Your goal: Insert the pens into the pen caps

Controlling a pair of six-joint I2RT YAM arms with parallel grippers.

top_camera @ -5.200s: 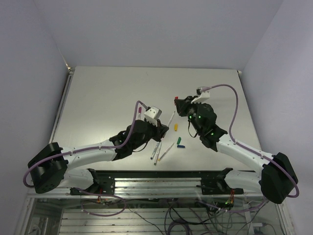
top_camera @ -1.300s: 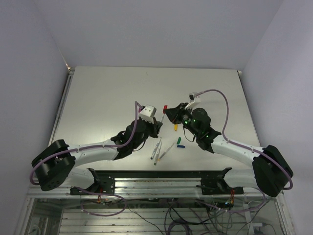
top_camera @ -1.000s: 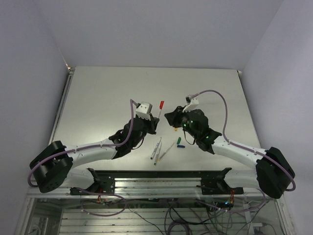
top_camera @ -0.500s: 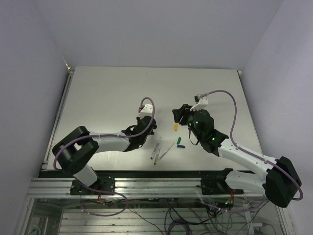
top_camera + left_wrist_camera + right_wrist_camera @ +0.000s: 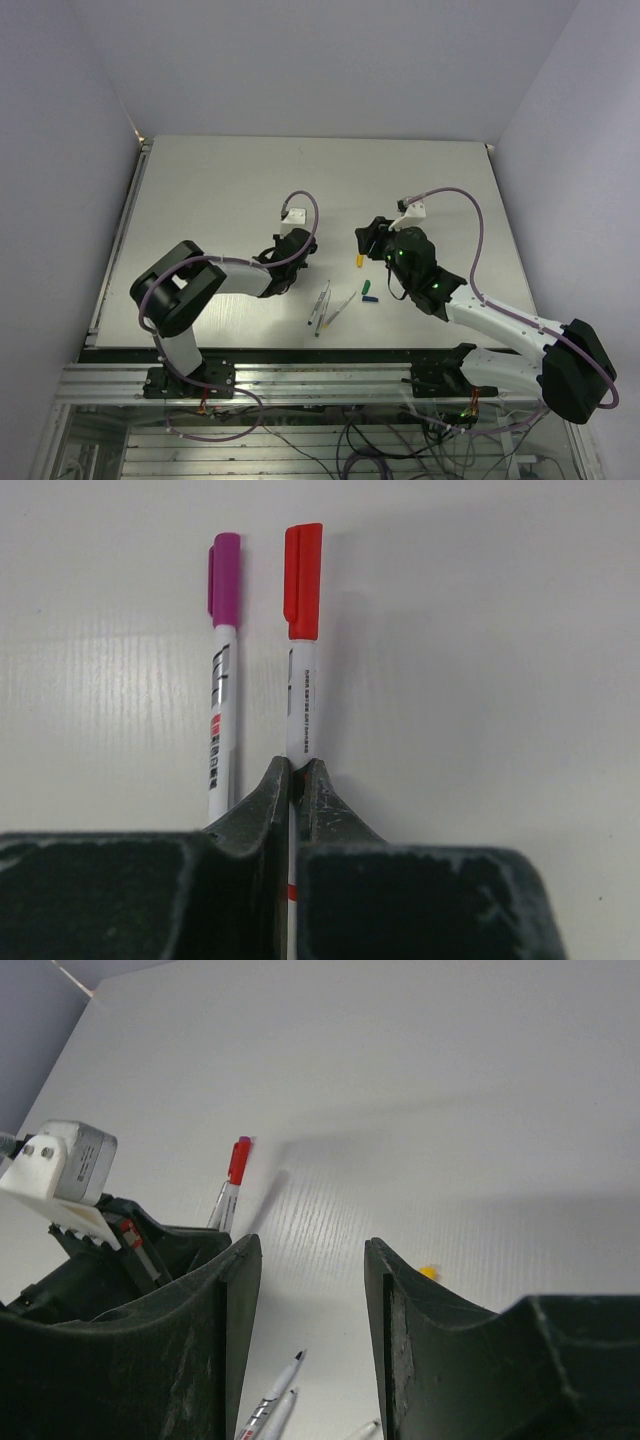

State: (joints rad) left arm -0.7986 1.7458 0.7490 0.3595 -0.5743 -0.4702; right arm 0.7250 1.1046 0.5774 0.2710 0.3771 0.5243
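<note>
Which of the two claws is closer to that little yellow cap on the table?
Right. The right gripper is open just beyond the yellow cap; the left gripper is farther away on its left side, shut on a red-capped pen.

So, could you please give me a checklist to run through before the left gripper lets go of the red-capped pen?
1. Red cap seated on the red-capped pen: ok, it covers the tip end.
2. Left gripper has hold of it: ok, shut on the barrel.
3. Pen resting on the table: cannot tell from these views.
4. Clear of the purple-capped pen: ok, they lie parallel with a gap between them.
5. Right gripper free for the next piece: ok, open and empty.
6. Yellow cap available: ok, it lies loose on the table near the right gripper.
</note>
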